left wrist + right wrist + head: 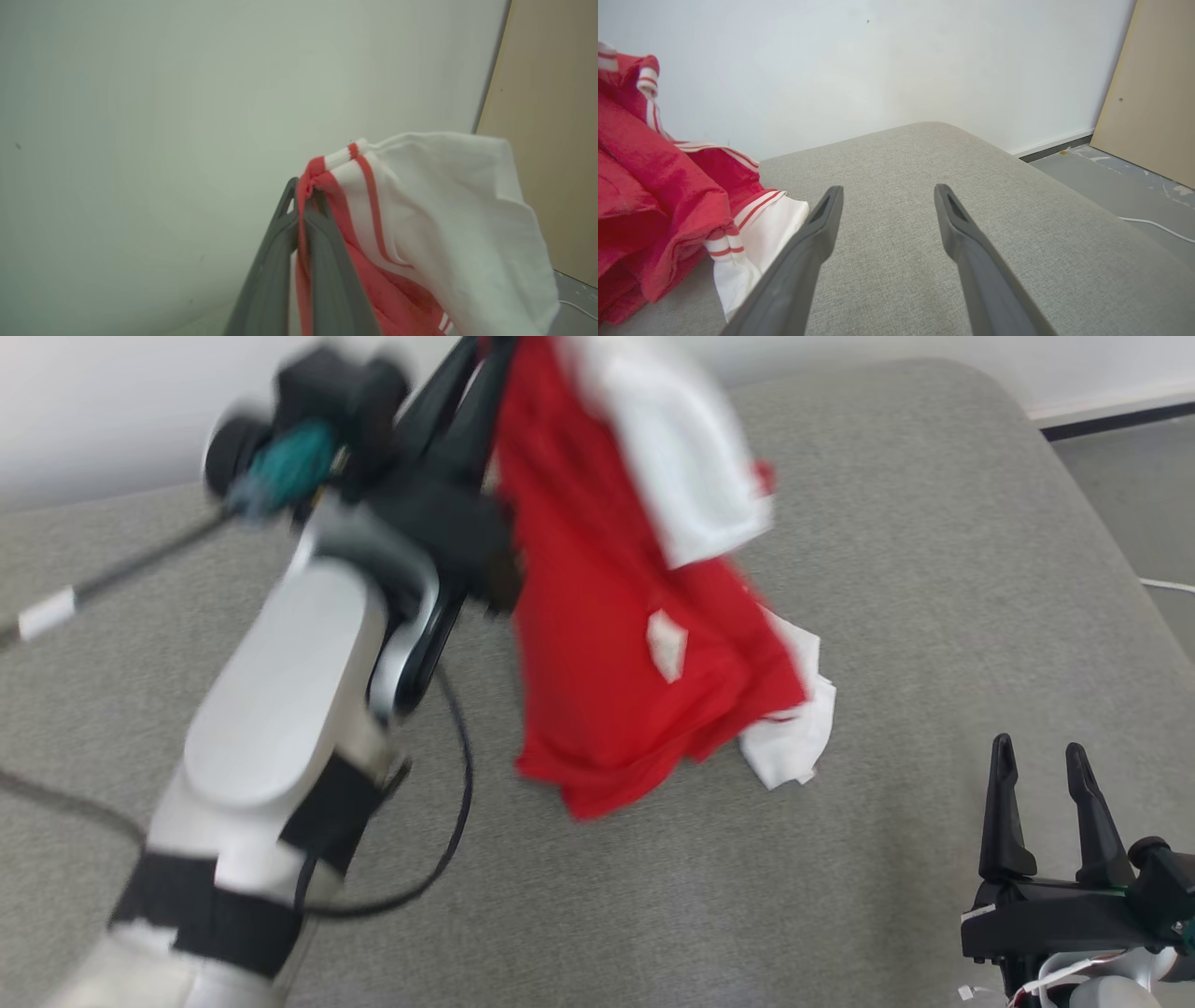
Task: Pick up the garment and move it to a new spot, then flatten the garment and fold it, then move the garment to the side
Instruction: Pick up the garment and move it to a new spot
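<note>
A red garment [607, 644] with white sleeves and striped cuffs hangs from my left gripper [485, 364], raised at the top of the head view. Its lower hem and one white sleeve [794, 733] still touch the grey cushioned surface [934, 569]. In the left wrist view my left gripper [306, 196] is shut on the garment's red edge [303, 261], with a white sleeve [458, 224] draped to the right. My right gripper [1036, 756] stands open and empty at the lower right, to the right of the garment [649, 205], its fingers [822, 219] over bare cushion.
A black cable [448, 821] loops over the cushion beside my left forearm. The cushion's right edge [1111, 551] drops to a grey floor with a white cord [1157, 226]. A white wall [878, 70] stands behind, and a beige board [1153, 93] leans at the right.
</note>
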{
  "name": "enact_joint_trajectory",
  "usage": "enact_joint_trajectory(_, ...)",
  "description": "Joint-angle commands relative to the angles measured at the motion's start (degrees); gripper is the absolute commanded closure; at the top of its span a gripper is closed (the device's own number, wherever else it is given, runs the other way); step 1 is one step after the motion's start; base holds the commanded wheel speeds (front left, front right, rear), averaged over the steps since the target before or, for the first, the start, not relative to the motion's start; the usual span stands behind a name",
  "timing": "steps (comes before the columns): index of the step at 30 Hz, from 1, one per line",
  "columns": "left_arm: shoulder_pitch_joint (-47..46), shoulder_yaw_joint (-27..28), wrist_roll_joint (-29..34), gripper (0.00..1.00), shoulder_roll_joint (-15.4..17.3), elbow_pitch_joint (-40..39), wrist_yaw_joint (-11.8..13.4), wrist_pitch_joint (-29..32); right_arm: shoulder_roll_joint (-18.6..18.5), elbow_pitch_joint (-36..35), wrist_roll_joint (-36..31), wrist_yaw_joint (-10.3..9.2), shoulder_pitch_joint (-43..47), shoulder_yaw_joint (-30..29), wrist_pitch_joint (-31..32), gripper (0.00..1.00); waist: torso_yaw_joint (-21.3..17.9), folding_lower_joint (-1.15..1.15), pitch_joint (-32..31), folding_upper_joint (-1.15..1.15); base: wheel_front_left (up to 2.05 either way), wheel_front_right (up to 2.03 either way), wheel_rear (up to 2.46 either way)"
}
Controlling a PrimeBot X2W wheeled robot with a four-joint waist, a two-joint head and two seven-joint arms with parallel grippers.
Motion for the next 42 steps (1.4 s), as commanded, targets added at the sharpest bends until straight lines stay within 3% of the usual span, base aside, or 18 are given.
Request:
enact_joint_trajectory(1,3.56,0.87,-0.77,1.00,0.75,0.38,0.68,-1.18,-0.01,0.10,-0.45,-0.12,0.17,-0.06,-0.04,0.00,2.03,-0.01,0.09,0.00,0.00,0.00,0.00)
enact_joint_trajectory(6,17.39,4.20,-3.31,1.00,4.83,2.03,3.40,-5.08,-0.02,0.26,-1.03,-0.12,-0.20,0.13,-0.03,0.00,4.67,-0.01,0.19,0.00,0.00,0.00,0.00)
enact_joint_trajectory(10,26.64,5.76,-4.77,1.00,7.72,2.76,4.06,-6.79,-0.04,0.57,-1.53,-0.12,-0.47,0.37,-0.04,0.00,6.14,-0.01,0.16,0.00,0.00,0.00,0.00)
enact_joint_trajectory(13,31.43,6.79,-6.51,1.00,7.85,2.65,3.93,-7.72,-0.04,0.74,-1.77,-0.12,-0.24,0.85,-0.03,0.00,7.06,-0.01,-0.16,0.00,0.00,0.00,0.00)
enact_joint_trajectory(14,32.43,6.99,-6.53,0.37,7.89,2.31,3.93,-8.07,-0.04,0.74,-1.99,-0.12,-0.13,0.88,-0.04,0.00,7.40,-0.01,-0.30,0.00,0.00,0.00,0.00)
enact_joint_trajectory(15,33.17,6.99,-6.63,0.00,7.81,2.13,3.88,-8.24,-0.05,0.77,-2.18,-0.12,-0.03,0.78,-0.04,0.00,7.80,-0.01,-0.52,0.00,0.00,0.00,0.00)
enact_joint_trajectory(22,36.35,6.91,-5.08,0.00,6.99,-2.19,3.03,-9.82,-0.04,0.90,-3.30,-0.12,1.07,0.50,-0.03,0.00,10.10,-0.01,-2.95,0.00,0.00,0.00,0.00)
enact_joint_trajectory(28,38.81,9.66,-3.50,0.00,7.93,-8.28,3.88,-10.01,-0.03,0.92,-3.95,-0.12,2.23,0.42,-0.03,0.00,12.20,-0.01,-5.11,0.00,0.00,0.00,0.00)
enact_joint_trajectory(37,47.26,17.79,1.30,0.00,9.53,-19.96,6.44,-10.07,-0.04,0.57,-5.35,-0.12,3.44,1.32,-0.03,0.00,14.84,-0.01,-8.51,0.00,0.00,0.00,0.00)
enact_joint_trajectory(42,53.31,21.11,4.54,0.00,8.59,-24.41,5.89,-10.08,-0.03,0.50,-5.96,-0.12,3.81,2.03,-0.04,0.00,15.42,-0.01,-10.02,0.00,0.00,0.00,0.00)
